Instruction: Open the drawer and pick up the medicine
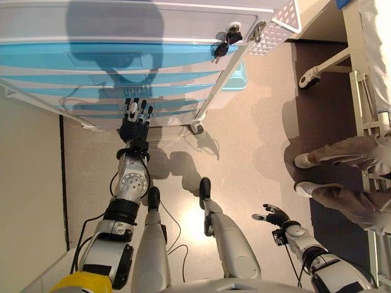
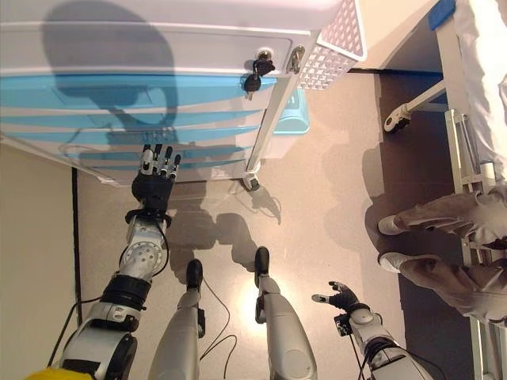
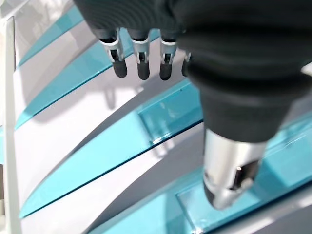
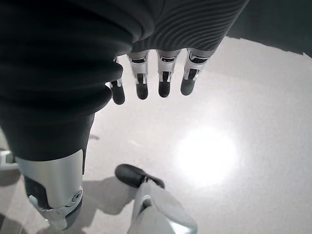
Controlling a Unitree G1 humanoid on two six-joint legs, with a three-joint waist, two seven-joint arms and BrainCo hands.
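Reaching for the drawer, not yet opened.
Left hand (image 1: pixel 134 125), fingers straight and empty, is near the drawer cabinet (image 1: pixel 122 67); next it must hook a blue front. Right hand (image 1: pixel 276 215) hangs relaxed, well apart.

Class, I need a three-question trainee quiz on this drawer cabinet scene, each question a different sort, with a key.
1. True or false: the left hand is raised in front of the cabinet with straight fingers.
2. What hangs from the lock at the cabinet's upper corner? A) keys B) a towel C) a cup
3. Fill in: the drawers are all ____.

Key: 1 true. 2 A, the keys. 3 closed. The right hand hangs low, open.
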